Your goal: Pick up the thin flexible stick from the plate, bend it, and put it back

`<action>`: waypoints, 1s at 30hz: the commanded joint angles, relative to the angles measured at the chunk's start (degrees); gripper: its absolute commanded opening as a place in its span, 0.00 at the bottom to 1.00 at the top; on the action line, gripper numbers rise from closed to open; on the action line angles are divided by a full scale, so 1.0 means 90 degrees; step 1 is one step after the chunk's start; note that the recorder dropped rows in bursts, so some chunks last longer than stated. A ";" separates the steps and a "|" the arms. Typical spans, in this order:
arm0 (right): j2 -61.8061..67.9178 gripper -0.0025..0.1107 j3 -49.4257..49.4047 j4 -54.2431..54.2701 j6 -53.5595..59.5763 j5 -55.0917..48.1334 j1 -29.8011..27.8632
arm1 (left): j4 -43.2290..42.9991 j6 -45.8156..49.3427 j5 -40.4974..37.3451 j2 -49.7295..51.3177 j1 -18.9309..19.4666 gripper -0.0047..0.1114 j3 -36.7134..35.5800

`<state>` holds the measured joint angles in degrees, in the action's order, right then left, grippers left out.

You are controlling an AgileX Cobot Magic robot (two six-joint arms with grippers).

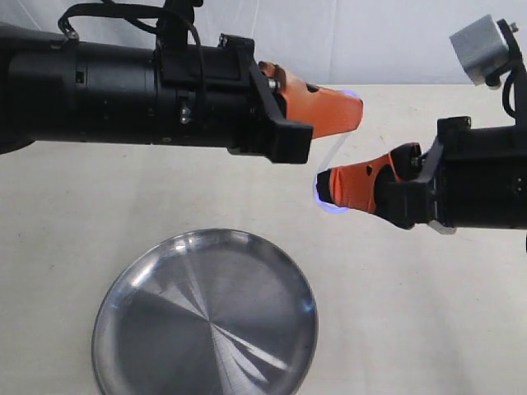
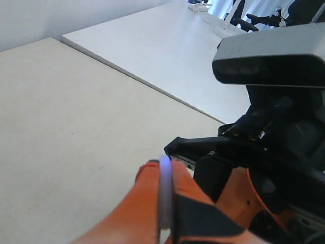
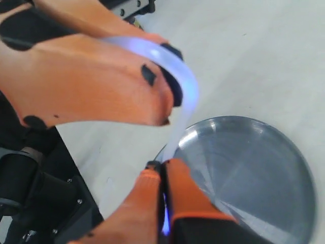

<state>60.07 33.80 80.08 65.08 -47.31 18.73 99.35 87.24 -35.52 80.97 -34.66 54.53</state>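
The thin flexible stick arcs in the air between my two grippers, whitish with a bluish-violet glow at both ends. My left gripper is shut on its upper end, and the stick shows pinched between those orange fingers. My right gripper is shut on the lower end. In the right wrist view the stick curves from the left fingers down into my right gripper. The steel plate lies on the table below the grippers, holding nothing; its rim shows in the right wrist view too.
A pale table surface spreads around the plate. A second white tabletop lies beyond a seam in the left wrist view. The right arm's grey camera block sits at the upper right.
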 commanded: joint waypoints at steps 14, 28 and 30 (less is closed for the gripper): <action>0.0014 0.01 0.0022 0.0880 0.0635 -0.0127 0.0045 | 0.0066 -0.0013 -0.0270 0.0018 -0.0029 0.04 0.0037; 0.0014 0.01 0.0022 0.0995 0.0757 -0.0161 0.0045 | 0.0066 0.0021 -0.0830 0.0415 -0.0040 0.04 0.0037; 0.0014 0.01 0.0022 0.0995 0.0757 -0.0110 0.0045 | 0.0066 0.0020 -0.0860 0.0415 -0.0040 0.04 0.0037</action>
<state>60.07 33.80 86.39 71.32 -50.72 19.07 100.44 87.13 -40.09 84.53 -34.66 54.86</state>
